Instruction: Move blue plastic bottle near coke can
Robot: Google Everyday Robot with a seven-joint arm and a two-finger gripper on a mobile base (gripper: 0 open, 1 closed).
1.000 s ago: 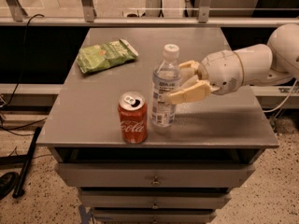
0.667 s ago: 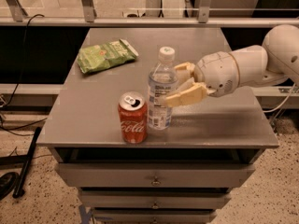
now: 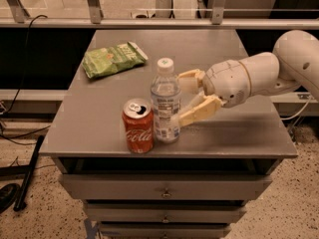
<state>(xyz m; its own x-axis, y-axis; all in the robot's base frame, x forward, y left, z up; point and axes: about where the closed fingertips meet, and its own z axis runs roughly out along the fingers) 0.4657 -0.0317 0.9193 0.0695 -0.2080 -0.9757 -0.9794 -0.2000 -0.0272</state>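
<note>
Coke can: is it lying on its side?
No, the coke can stands upright beside the blue plastic bottle at the open gripper.

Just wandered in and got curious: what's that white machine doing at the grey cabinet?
The robot's two-finger claw is opening around a clear bluish plastic water bottle with a white cap, which stands upright on the grey cabinet top. The bottle is right beside a red Coca-Cola can near the front edge, so close that I cannot tell whether they touch. A green snack bag lies apart at the back left.
</note>
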